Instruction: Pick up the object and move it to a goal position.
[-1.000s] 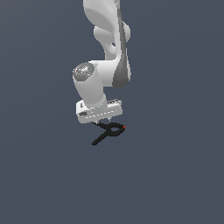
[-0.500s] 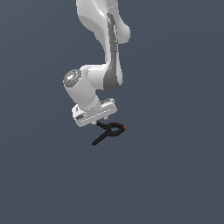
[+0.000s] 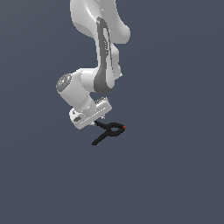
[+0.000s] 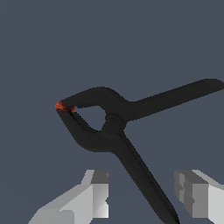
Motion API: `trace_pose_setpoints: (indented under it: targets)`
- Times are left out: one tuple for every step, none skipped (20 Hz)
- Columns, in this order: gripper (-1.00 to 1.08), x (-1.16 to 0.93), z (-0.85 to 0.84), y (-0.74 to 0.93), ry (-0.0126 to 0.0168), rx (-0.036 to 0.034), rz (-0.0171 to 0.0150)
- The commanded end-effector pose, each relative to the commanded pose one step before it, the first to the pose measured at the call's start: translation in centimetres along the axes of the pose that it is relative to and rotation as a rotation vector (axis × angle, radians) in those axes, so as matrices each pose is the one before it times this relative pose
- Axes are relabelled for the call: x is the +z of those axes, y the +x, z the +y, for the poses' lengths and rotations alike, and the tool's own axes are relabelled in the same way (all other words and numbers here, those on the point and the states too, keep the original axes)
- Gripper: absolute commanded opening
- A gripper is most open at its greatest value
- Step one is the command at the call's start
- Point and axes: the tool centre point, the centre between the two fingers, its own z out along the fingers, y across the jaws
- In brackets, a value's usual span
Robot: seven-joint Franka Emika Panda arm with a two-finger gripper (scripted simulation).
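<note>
Since half a second ago the arm's wrist and upper links have swung toward the exterior view's left, while the black clamp (image 3: pixel 109 131) has stayed at about the same spot, just below the frame's centre. It is a thin black piece with a looped middle, a tiny red-orange tip (image 3: pixel 124 127) pointing to the exterior view's right, and two handles splayed toward the upper and lower left. The white claw (image 3: pixel 97 123) sits directly above and left of it, at the upper handle's end, but in this view the fingers are hidden behind the white hand body, so a hold cannot be read here. The wrist view fills that gap: the clamp (image 4: pixel 114 124) spans the middle of the frame, red tip (image 4: pixel 64 106) at mid-left, one handle reaching to the upper right edge, the other running down to the lower edge between the two grey fingers (image 4: pixel 97 197). Those fingers stand wide apart, with open gaps on both sides of the handle, so the claw is open and grips nothing that can be seen. Around it all lies only flat, dark blue-grey background in both views.
</note>
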Motion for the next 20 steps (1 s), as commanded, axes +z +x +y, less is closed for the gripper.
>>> trace_pose_setpoints:
  targets:
    - [0.28,0.332,0.265,-0.458,0.02268,-0.0342,0.01323]
    - [0.28,0.122,0.1,-0.185,0.00862,-0.01322,0.00564]
    - [0.28,0.118,0.096,-0.184,0.00848,-0.01324,0.00592]
    - [0.28,0.115,0.093,-0.185,0.00832,-0.01324,0.00619]
    - [0.28,0.111,0.09,-0.185,0.00815,-0.01324,0.00645]
    - [0.28,0.107,0.087,-0.184,0.00798,-0.01324,0.00671]
    - [0.28,0.103,0.083,-0.184,0.0078,-0.01325,0.00697]
    - [0.28,0.099,0.08,-0.183,0.00761,-0.01325,0.00722]
    - [0.28,0.095,0.077,-0.183,0.00742,-0.01326,0.00746]
    - [0.28,0.091,0.073,-0.182,0.00722,-0.01328,0.00771]
    - [0.28,0.087,0.07,-0.181,0.00701,-0.01328,0.00794]
    - [0.28,0.083,0.067,-0.18,0.0068,-0.0133,0.00818]
    - [0.28,0.079,0.064,-0.179,0.00657,-0.0133,0.00839]
    - [0.28,0.075,0.06,-0.178,0.00635,-0.01332,0.00862]
    - [0.28,0.071,0.058,-0.177,0.00611,-0.01333,0.00882]
    - [0.28,0.068,0.055,-0.176,0.00586,-0.01332,0.00902]
    - [0.28,0.063,0.051,-0.174,0.00563,-0.01337,0.00924]
    - [0.28,0.06,0.049,-0.173,0.00537,-0.01336,0.00942]
    - [0.28,0.056,0.046,-0.172,0.00511,-0.01337,0.0096]
    - [0.28,0.052,0.043,-0.17,0.00484,-0.01339,0.00978]
